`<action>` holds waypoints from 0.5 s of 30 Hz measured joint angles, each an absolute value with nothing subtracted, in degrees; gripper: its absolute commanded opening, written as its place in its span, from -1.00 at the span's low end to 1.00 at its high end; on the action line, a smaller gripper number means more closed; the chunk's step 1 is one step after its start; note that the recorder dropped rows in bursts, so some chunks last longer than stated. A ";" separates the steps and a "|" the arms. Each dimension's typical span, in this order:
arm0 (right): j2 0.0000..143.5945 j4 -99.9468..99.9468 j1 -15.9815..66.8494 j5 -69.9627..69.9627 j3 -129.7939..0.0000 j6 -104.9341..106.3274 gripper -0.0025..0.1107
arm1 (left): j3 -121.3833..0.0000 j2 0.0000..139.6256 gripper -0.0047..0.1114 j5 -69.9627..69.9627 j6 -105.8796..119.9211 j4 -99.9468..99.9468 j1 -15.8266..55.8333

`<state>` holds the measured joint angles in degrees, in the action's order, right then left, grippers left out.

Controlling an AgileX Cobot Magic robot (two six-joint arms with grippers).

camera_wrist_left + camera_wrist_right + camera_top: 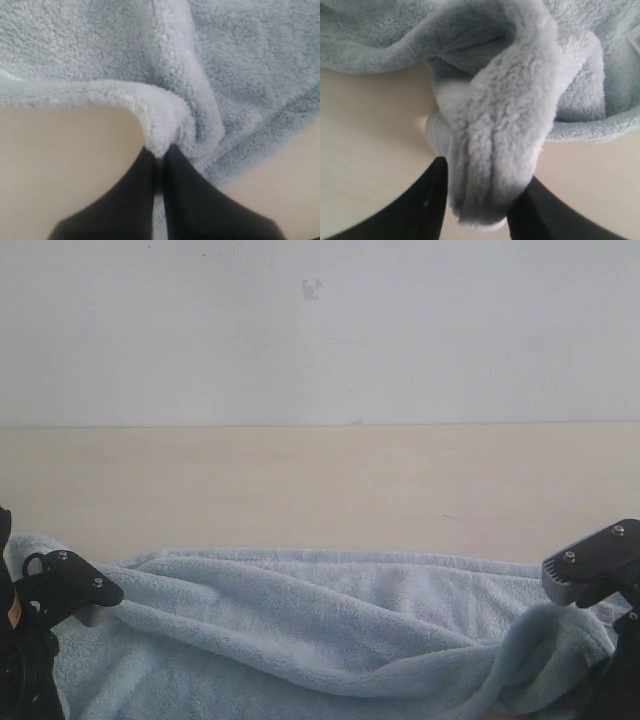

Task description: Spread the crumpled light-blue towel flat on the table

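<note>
Exterior: we see the towel (320,630) lying rumpled across the near part of the desk (320,490), reaching almost from the left side to the right side. It sits well clear of the far edge, where the desk meets the white wall (320,330). Long folds run across it, so it is not flat. The left pincer (88,608) sits at the towel's left end and the right pincer (585,585) at its right end, where the cloth rises in a hump. From here we cannot tell how the jaws of either one stand.

Left wrist: the black fingers (130,200) are pressed together, nipping a thin bit of the towel's edge at their tips. A rolled fold curves away from the grip. Bare desk shows on both sides of the fingers.

Right wrist: the jaws stand apart, not yet pinching the thick bunched roll of towel that fills the gap between them. The roll's end hangs just past the fingertips (437,172). The small white tag (635,42) shows at the picture's edge on the cloth beyond. Bare desk lies under and around the jaws.
</note>
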<state>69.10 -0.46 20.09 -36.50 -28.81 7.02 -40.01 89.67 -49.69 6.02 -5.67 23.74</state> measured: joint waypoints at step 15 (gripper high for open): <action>69.10 2.93 20.09 -35.37 -24.33 7.02 -0.31 | -40.01 89.67 -0.85 -49.38 6.02 -5.56 23.74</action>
